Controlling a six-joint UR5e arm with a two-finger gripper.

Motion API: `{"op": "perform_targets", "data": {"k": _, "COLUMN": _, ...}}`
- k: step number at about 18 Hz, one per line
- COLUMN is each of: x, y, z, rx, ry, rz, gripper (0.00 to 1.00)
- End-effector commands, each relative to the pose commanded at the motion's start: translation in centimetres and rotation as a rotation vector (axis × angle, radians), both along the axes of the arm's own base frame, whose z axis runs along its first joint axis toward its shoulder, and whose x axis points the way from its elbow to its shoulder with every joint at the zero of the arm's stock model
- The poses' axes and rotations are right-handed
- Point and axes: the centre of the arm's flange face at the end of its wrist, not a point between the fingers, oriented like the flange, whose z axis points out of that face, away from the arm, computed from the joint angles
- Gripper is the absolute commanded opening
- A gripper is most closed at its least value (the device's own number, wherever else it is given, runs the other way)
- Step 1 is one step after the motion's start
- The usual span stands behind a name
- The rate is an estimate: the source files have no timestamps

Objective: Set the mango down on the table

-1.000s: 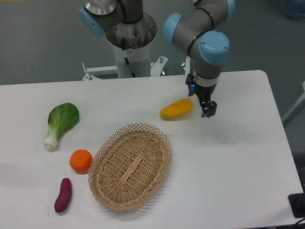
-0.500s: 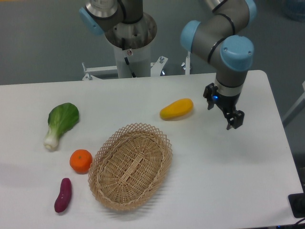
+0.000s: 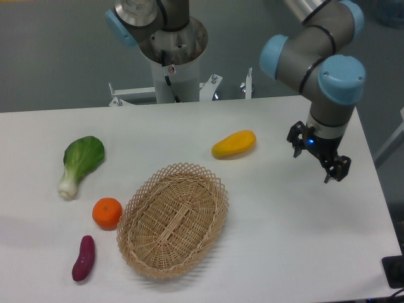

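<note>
The mango (image 3: 233, 144), yellow shading to orange at its right end, lies on the white table (image 3: 278, 214) behind the basket. My gripper (image 3: 319, 160) hangs over the right side of the table, well to the right of the mango and apart from it. Its fingers stand apart and hold nothing.
An oval wicker basket (image 3: 173, 218) sits in front of the mango. A green bok choy (image 3: 80, 161), a round orange (image 3: 106, 213) and a purple sweet potato (image 3: 83, 257) lie at the left. The arm's base column (image 3: 172, 60) stands behind the table.
My gripper has moved away from the mango to the right and slightly toward the front. The mango has stayed where it lay.
</note>
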Motion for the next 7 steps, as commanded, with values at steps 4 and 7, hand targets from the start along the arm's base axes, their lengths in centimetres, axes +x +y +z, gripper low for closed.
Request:
{"op": "perform_targets", "data": {"k": 4, "x": -1.16, "y": 0.16, "z": 0.07, "rx": 0.002, "ry": 0.004, "rz": 0.008, "gripper": 1.00}}
{"op": "perform_targets", "data": {"k": 7, "x": -1.19, "y": 0.16, "z": -0.20, "rx": 0.000, "ry": 0.001, "rz": 0.020, "gripper": 1.00}}
